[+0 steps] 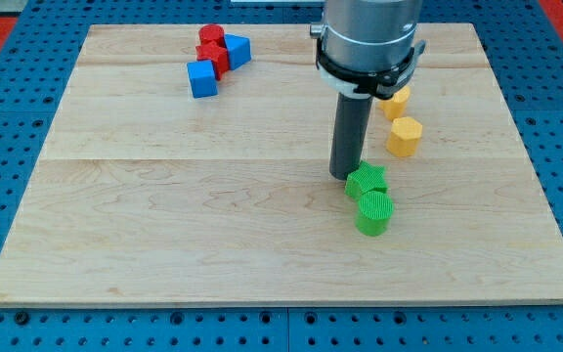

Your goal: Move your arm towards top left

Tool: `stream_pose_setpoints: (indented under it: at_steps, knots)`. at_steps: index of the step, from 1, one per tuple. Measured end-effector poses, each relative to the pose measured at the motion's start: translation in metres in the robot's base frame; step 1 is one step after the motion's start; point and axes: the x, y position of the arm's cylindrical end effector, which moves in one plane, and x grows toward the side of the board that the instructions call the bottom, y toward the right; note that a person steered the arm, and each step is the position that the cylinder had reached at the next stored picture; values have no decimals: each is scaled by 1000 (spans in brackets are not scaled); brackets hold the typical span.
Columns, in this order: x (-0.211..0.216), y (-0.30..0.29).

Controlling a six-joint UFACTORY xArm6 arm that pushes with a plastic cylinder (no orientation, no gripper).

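My tip [345,174] rests on the wooden board [164,225], just right of the middle. It stands right beside the left edge of a green star block [368,180]; I cannot tell whether they touch. A green cylinder [374,212] sits just below the star. At the view's top left lies a cluster: a red cylinder [211,36], a red block [213,57], a blue cube [202,78] and a blue triangular block [238,50]. The cluster is far to the upper left of my tip.
Two yellow blocks sit right of the rod: a yellow hexagonal one [405,136] and another yellow block [395,101], partly hidden behind the arm's body [369,44]. A blue pegboard table [8,176] surrounds the board.
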Motion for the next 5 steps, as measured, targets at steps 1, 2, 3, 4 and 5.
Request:
stream_pose_setpoints:
  at_steps: [1,2,3,4,5]
  knots:
    - [-15,-36]
    - [-37,-95]
    - [-57,-154]
    - [-89,-208]
    - [-118,-253]
